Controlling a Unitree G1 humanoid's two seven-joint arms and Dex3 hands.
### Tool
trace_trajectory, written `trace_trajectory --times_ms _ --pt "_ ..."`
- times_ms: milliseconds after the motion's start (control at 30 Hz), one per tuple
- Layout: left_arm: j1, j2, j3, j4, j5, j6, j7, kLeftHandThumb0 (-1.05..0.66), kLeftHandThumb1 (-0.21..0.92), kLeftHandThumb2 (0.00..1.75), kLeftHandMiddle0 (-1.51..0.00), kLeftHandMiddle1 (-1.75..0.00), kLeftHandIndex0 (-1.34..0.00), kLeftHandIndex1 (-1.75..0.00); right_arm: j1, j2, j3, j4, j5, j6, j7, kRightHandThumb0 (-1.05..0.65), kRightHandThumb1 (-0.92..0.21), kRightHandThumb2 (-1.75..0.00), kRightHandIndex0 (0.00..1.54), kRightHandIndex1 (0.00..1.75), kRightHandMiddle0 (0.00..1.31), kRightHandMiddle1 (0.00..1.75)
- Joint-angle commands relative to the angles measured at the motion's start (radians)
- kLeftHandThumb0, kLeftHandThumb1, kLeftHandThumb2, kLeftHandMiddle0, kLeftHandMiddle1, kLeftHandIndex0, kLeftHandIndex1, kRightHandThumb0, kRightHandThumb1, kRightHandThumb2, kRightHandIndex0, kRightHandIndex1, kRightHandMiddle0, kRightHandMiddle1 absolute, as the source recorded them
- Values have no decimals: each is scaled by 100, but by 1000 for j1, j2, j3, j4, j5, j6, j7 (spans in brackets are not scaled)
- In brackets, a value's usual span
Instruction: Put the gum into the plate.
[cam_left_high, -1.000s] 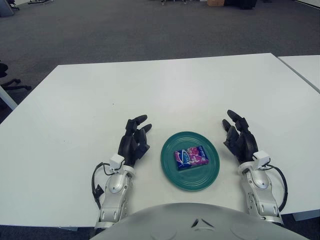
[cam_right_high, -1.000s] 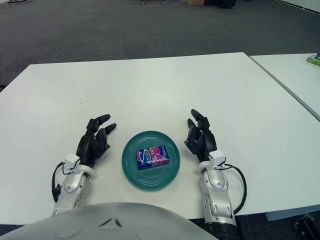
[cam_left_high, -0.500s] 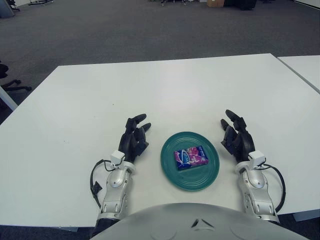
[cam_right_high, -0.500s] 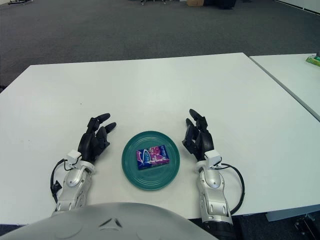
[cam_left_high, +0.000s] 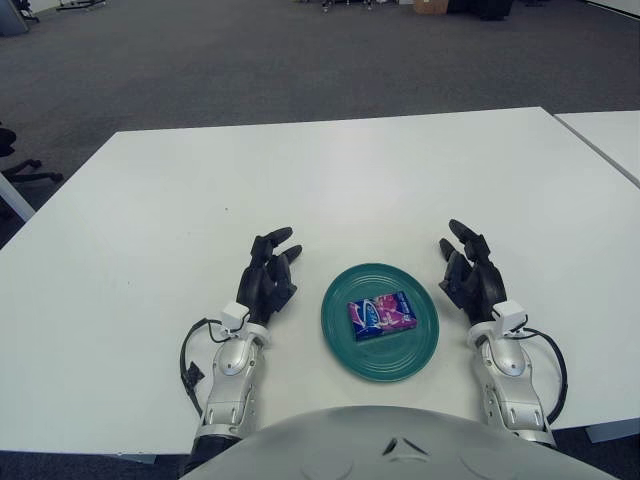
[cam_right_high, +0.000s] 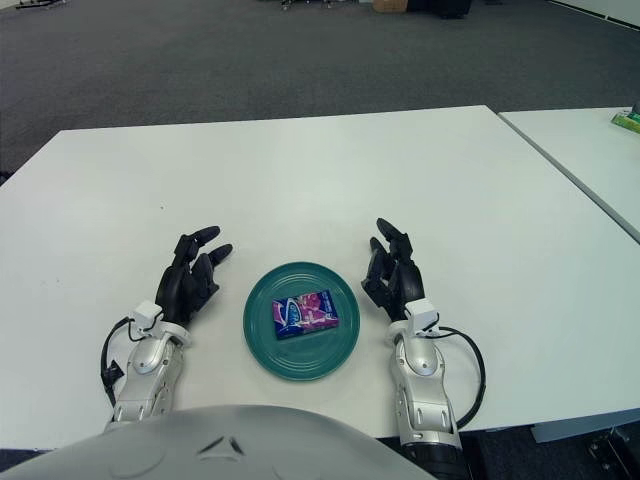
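While idle, right hand (cam_left_high: 472, 279) palm-inward beside plate (cam_left_high: 340, 347)

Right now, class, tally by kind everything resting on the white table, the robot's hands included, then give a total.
Gum packs: 1
Teal plates: 1
Robot hands: 2, left hand, right hand
Total: 4

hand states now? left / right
Left robot hand: open, holding nothing, on the table left of the plate.
Right robot hand: open, holding nothing, right of the plate.
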Motion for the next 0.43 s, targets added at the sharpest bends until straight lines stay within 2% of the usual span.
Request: trace_trajectory --times_ms 0,400 --pt "21 3 3 25 6 35 1 -89 92 86 -38 -74 -13 -108 40 11 -1 31 5 51 -2 -80 -92 -96 28 0 0 52" --pt "26 -4 3 24 3 41 1 -89 92 85 -39 -74 -15 -108 49 11 -1 21 0 56 -7 -79 -92 -97 27 0 0 51"
